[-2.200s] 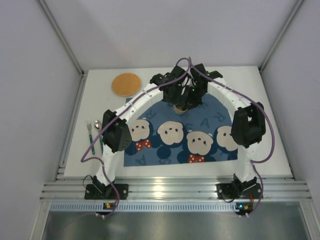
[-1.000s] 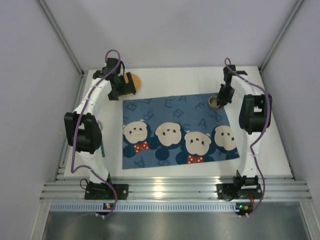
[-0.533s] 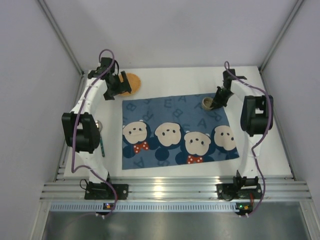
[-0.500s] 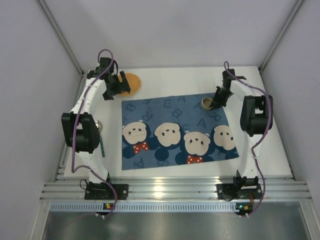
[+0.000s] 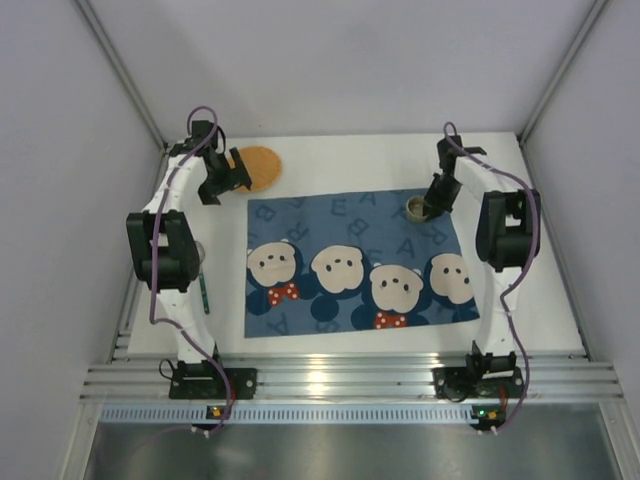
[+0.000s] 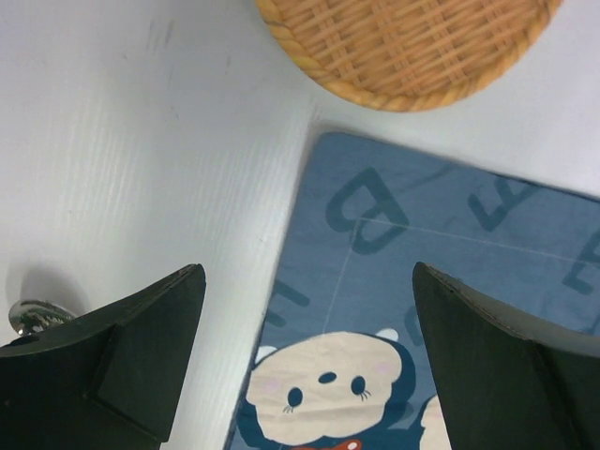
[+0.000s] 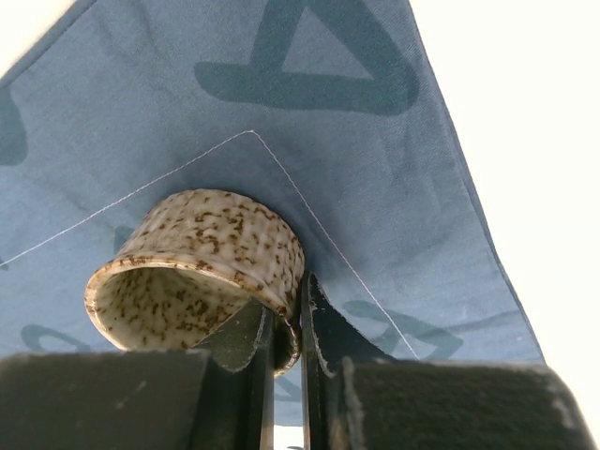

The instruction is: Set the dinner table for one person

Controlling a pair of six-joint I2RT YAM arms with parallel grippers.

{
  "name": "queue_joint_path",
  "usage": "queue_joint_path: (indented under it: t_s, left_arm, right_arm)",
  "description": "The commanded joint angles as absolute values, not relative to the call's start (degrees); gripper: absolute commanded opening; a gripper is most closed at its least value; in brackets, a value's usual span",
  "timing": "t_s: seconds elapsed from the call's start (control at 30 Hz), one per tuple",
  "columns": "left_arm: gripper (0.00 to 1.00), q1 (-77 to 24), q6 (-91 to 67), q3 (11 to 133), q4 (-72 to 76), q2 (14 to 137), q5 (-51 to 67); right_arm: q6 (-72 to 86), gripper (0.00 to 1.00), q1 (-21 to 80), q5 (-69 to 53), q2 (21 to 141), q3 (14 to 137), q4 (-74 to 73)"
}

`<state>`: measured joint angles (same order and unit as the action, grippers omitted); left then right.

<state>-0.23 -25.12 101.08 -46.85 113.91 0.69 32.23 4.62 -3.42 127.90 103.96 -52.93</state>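
Your right gripper (image 7: 286, 323) is clamped on the rim of the speckled cup (image 7: 197, 272) at the bear placemat's (image 5: 350, 235) far right corner, while your left gripper (image 6: 305, 319) hangs wide open and empty near the woven coaster (image 6: 403, 47). The white dinner table (image 5: 340, 150) spreads beneath everything. Cutlery (image 5: 204, 292) lies unplaced by its left edge, and the far strip offers room.

A robotics lab's test cell — the left arm (image 5: 160, 250) and right arm (image 5: 503, 232) stand bolted to an aluminium rail (image 5: 340, 378) at the near edge of the white dinner table (image 5: 340, 160), boxed in on three sides by plain grey panels (image 5: 60, 200) set in metal framing.
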Motion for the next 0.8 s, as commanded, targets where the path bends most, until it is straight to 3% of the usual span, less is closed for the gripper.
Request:
queue_joint_path:
  t_s: [0.0,0.2,0.23,0.27,0.3,0.37,0.43,0.77]
  left_arm:
    - [0.97,2.4,-24.3,103.9,-43.9,116.1,1.8]
    - [0.97,4.2,-24.5,107.3,-42.5,120.8,3.3]
    - [0.97,4.3,-24.6,107.9,-42.5,122.1,3.4]
    - [0.97,4.5,-24.6,109.0,-42.3,122.7,3.5]
    - [0.96,4.5,-25.1,109.4,-42.0,123.9,3.6]
    - [0.96,4.7,-25.8,109.9,-41.1,124.8,4.6]
    - [0.96,4.9,-27.3,109.6,-39.1,125.4,5.6]
    - [0.93,5.5,-32.5,108.5,-32.2,130.3,7.8]
  right_arm:
    - [34.0,0.0,4.4,4.3,127.0,98.2,-59.2]
    - [34.0,0.04,4.5,4.5,125.0,94.4,-59.4]
    - [33.8,0.2,4.5,4.2,124.7,94.2,-59.3]
    - [33.1,0.28,4.5,4.0,124.3,94.1,-58.9]
    - [32.8,0.48,4.5,3.5,123.5,94.1,-58.6]
    - [32.0,0.61,4.7,3.3,122.6,94.1,-58.1]
    - [31.7,0.67,4.7,3.3,121.0,94.4,-58.2]
    - [30.9,0.69,4.5,5.6,106.7,98.3,-64.4]
